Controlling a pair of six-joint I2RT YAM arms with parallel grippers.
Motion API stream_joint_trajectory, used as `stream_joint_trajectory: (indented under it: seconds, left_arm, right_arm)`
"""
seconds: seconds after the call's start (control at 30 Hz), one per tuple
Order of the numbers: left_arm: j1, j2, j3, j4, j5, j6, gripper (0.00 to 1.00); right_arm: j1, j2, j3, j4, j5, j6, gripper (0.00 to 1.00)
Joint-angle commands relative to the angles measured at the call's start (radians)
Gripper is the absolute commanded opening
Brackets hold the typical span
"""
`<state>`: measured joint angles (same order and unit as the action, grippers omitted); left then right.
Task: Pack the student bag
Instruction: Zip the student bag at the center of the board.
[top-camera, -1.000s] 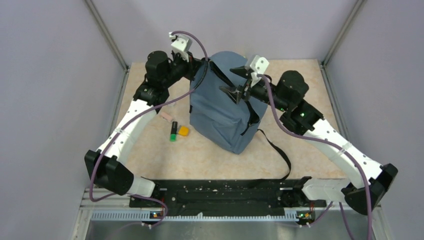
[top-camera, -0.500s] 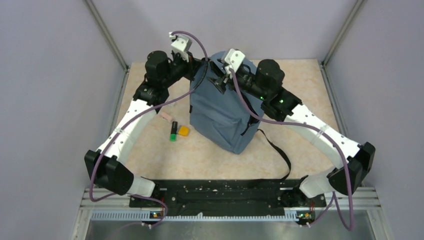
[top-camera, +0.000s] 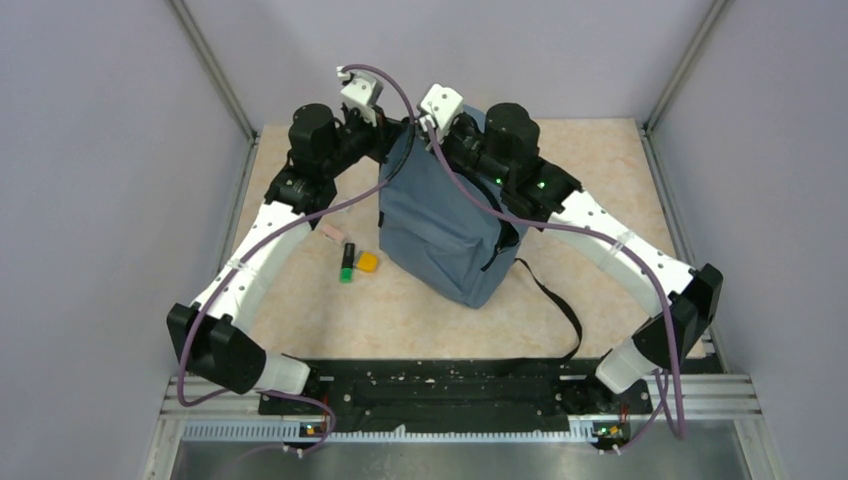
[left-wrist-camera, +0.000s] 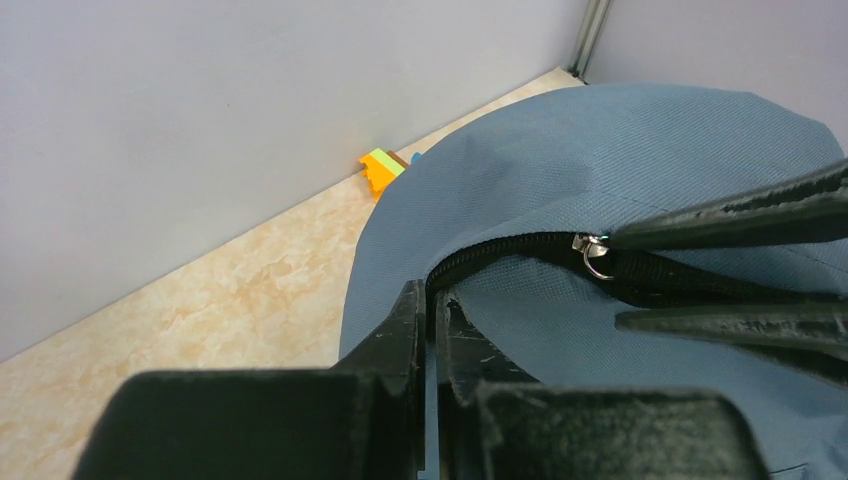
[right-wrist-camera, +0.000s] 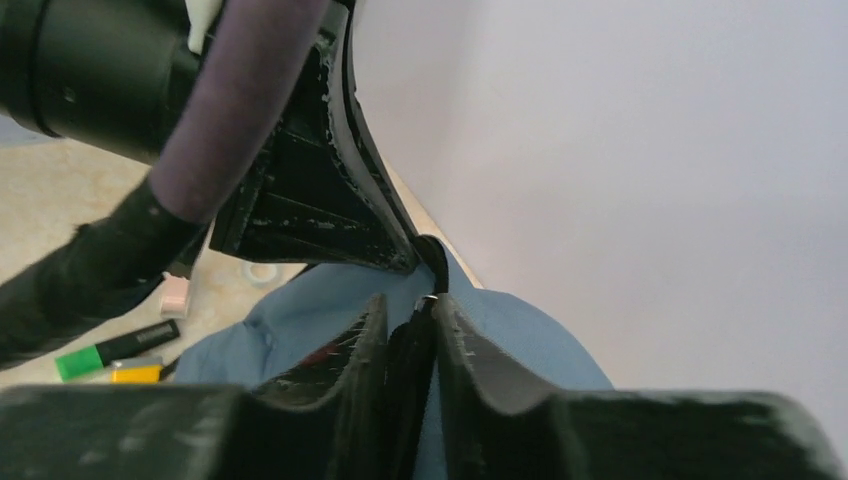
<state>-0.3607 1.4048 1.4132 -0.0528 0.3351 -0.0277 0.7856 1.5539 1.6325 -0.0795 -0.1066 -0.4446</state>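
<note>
The grey-blue student bag (top-camera: 445, 235) stands upright mid-table. My left gripper (top-camera: 400, 128) is shut on the fabric edge beside the black zipper (left-wrist-camera: 500, 250) at the bag's top left (left-wrist-camera: 430, 300). My right gripper (top-camera: 440, 138) reaches in from the right across the bag's top. Its two fingers (left-wrist-camera: 740, 215) lie either side of the zipper line. In the left wrist view the right gripper (right-wrist-camera: 412, 335) has its jaws drawn in on the black zipper pull (right-wrist-camera: 415, 345), with the silver ring (right-wrist-camera: 430, 298) at the tips.
A pink eraser (top-camera: 333, 233), a green marker (top-camera: 347, 263) and an orange block (top-camera: 368, 262) lie left of the bag. An orange-and-green pad (left-wrist-camera: 380, 168) sits by the back wall. A black strap (top-camera: 555, 300) trails toward the front right.
My right arm has swung left across the bag's top, and its jaws have narrowed from wide open onto the zipper pull. The left gripper and the bag have stayed put.
</note>
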Motion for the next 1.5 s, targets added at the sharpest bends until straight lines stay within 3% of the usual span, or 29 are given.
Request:
stream_joint_trajectory:
  seconds: [0.0, 0.1, 0.23, 0.3, 0.37, 0.43, 0.53, 0.7, 1.13, 1.2, 1.33, 1.47]
  left_arm:
    - [0.005, -0.053, 0.000, 0.063, 0.003, 0.007, 0.00]
    - [0.005, -0.060, -0.007, 0.062, -0.001, 0.019, 0.00]
    - [0.005, -0.081, -0.025, 0.060, 0.063, 0.081, 0.00]
    - [0.005, -0.096, -0.030, 0.063, 0.096, 0.103, 0.18]
    - [0.005, -0.106, -0.025, 0.062, 0.110, 0.117, 0.44]
    - [0.005, -0.110, -0.002, 0.056, 0.116, 0.139, 0.58]
    - [0.006, -0.091, 0.053, -0.018, 0.121, 0.176, 0.66]
    - [0.005, -0.037, 0.122, -0.080, 0.135, 0.216, 0.66]
    - [0.007, 0.092, 0.243, -0.215, 0.194, 0.300, 0.63]
    - [0.007, 0.099, 0.245, -0.212, 0.197, 0.301, 0.51]
    - [0.007, 0.109, 0.241, -0.185, 0.187, 0.291, 0.03]
    - [0.011, 0.088, 0.203, -0.115, 0.061, 0.254, 0.00]
  right_arm:
    - [0.011, 0.008, 0.072, -0.017, 0.047, -0.003, 0.13]
    - [0.012, -0.004, 0.072, -0.007, 0.061, 0.017, 0.00]
    - [0.011, -0.019, 0.085, -0.016, 0.053, 0.051, 0.00]
    - [0.011, -0.021, 0.100, -0.032, 0.053, 0.062, 0.00]
    - [0.011, -0.025, 0.110, -0.047, 0.053, 0.064, 0.00]
    - [0.010, -0.031, 0.115, -0.053, 0.056, 0.069, 0.00]
    - [0.006, -0.046, 0.118, -0.058, 0.050, 0.086, 0.00]
    - [-0.003, -0.069, 0.115, -0.062, 0.021, 0.106, 0.00]
    - [-0.012, -0.087, 0.116, -0.082, -0.010, 0.114, 0.00]
    - [-0.015, -0.090, 0.115, -0.084, -0.015, 0.116, 0.00]
    - [-0.016, -0.097, 0.099, -0.071, 0.021, 0.113, 0.00]
    - [-0.016, -0.154, 0.020, -0.011, 0.127, 0.092, 0.00]
